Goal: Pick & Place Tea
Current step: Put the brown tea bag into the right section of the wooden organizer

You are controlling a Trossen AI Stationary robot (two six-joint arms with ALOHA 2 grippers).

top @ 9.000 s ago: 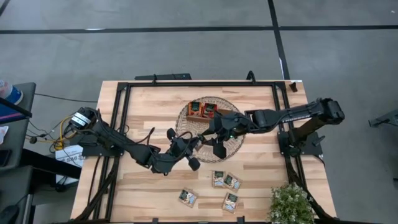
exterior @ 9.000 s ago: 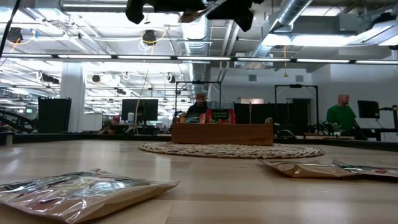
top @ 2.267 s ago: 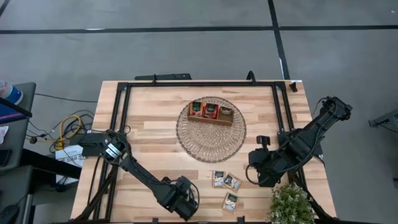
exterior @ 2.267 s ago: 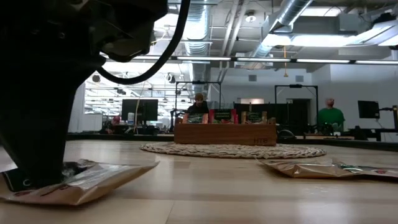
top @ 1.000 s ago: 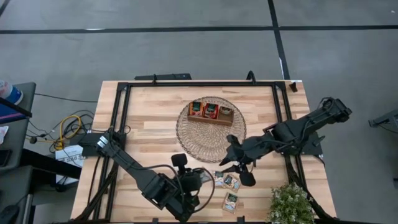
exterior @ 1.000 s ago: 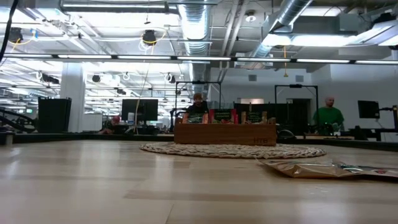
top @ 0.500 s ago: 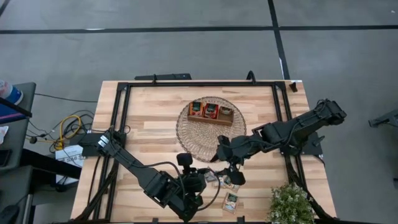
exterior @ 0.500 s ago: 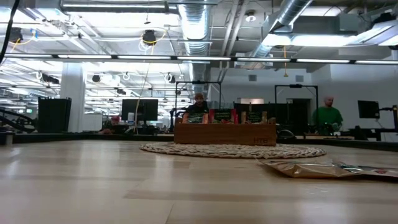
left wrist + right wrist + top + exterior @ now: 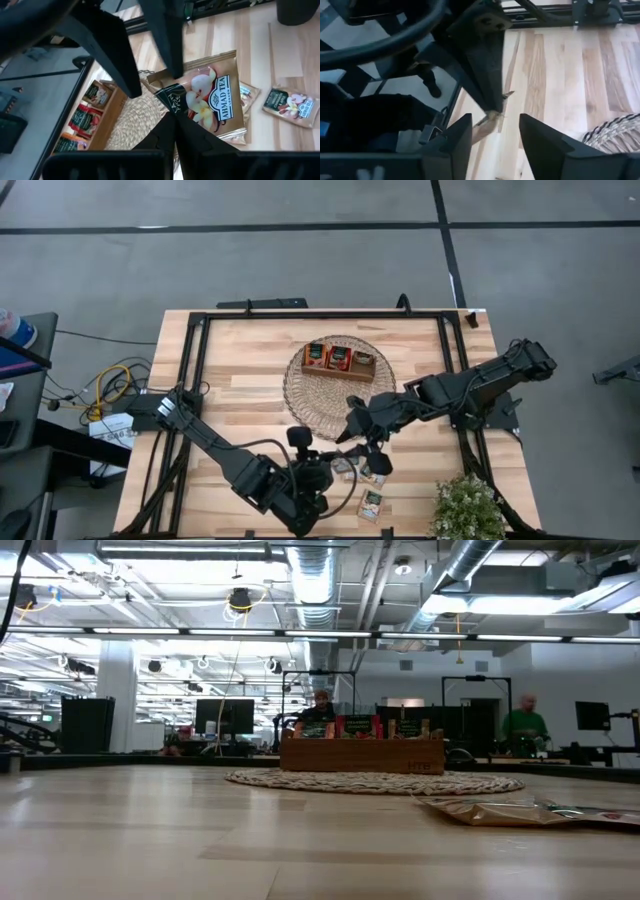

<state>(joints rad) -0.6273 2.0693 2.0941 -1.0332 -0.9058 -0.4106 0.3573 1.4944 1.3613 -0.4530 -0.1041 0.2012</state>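
The left hand [image 9: 172, 117] is pinched tight on a corner of a glossy, flat, square beige tea sachet [image 9: 210, 102], which hangs just past its dark fingertips, above the pale plank worktop [image 9: 240, 370]. The right hand [image 9: 492, 117] has its fingers parted, empty, and the sachet's thin edge [image 9: 492, 116] sits just ahead of that gap. Only the left wrist view shows the printed label; the high view shows more sachets [image 9: 371, 503] lying beside both hands, near the round woven wicker mat [image 9: 310, 405] bearing a brown wooden tray [image 9: 362, 368]
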